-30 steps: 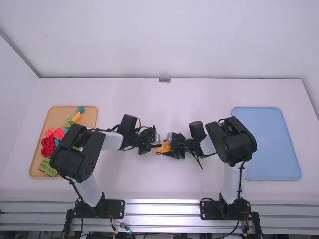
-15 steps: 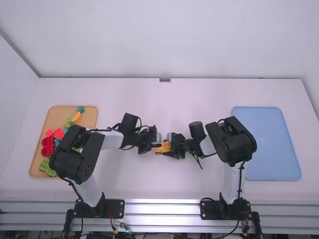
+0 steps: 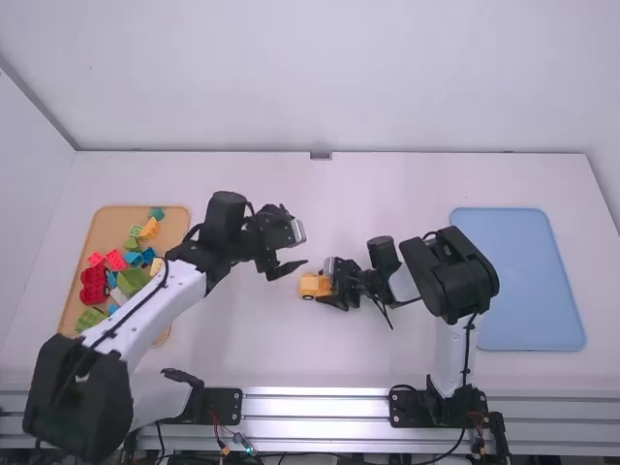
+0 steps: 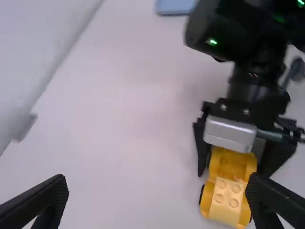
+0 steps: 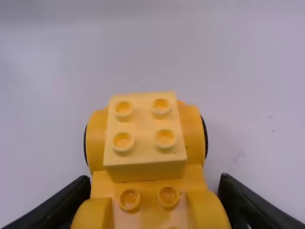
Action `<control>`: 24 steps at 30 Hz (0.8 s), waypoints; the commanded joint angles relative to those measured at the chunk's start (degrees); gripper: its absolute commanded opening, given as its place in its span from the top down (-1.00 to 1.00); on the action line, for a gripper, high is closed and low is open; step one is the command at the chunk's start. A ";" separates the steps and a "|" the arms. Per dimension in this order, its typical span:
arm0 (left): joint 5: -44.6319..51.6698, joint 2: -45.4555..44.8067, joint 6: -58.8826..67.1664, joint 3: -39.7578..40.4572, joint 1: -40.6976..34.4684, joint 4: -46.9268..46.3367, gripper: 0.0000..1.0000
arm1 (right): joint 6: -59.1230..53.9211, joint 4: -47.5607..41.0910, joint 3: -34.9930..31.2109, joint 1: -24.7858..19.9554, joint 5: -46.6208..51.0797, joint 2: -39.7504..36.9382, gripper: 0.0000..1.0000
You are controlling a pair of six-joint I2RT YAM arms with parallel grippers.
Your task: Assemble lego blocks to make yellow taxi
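Fingers [image 4: 40,202] of the left gripper [image 4: 158,191] stand wide apart with nothing between them; those of the right gripper [image 5: 155,183] are opening at the sides of the wheeled base [image 5: 97,138], which sits at the middle of the table [image 3: 387,184]. A pale yellow block [image 5: 145,160] rests on the base's end away from the right gripper, with bare studs just beside it. Whether it is fully pressed home I cannot tell.

The step in hand looks like fitting the body of the taxi, the right gripper to act as a vice. Make that grip firm again and keep the base level, since any twist would spoil the stud alignment. The left gripper, at about eleven o'clock from the base, should first lift clear of the pale yellow block, then go out toward nine o'clock, where the wooden tray [image 3: 100,232] holds another pale block [image 3: 156,265]. Take that one squarely by its sides, studs up, line it over the bare studs, and push straight down; a slanted push could pop the first block loose
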 commanded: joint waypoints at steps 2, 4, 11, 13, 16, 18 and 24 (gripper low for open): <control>-14.25 -6.19 -14.03 0.31 0.44 -2.58 -0.98 | 1.95 -1.57 0.04 0.83 4.24 0.13 -0.58; -19.78 -7.87 -16.55 0.31 0.44 -3.69 -0.98 | 1.36 -3.32 -0.42 0.83 5.68 -1.55 -0.71; -43.15 -10.29 -35.74 0.31 0.44 -4.55 -0.98 | -0.85 -20.83 -0.72 2.49 20.65 -14.29 -0.97; -48.33 -10.29 -41.55 0.31 0.46 -4.81 -0.98 | -0.74 -27.15 -0.35 3.06 25.44 -19.23 -0.97; -51.06 -10.29 -43.82 0.31 0.98 -5.22 -0.99 | -0.74 -34.53 0.50 3.39 31.87 -25.75 -0.97; -51.08 -10.29 -45.29 0.33 2.08 -5.25 -0.99 | -0.76 -37.81 0.74 3.37 34.45 -29.03 -0.97; -51.04 -10.34 -54.40 1.07 10.78 -10.64 -0.99 | -0.33 -42.73 0.74 3.02 39.23 -36.22 -0.97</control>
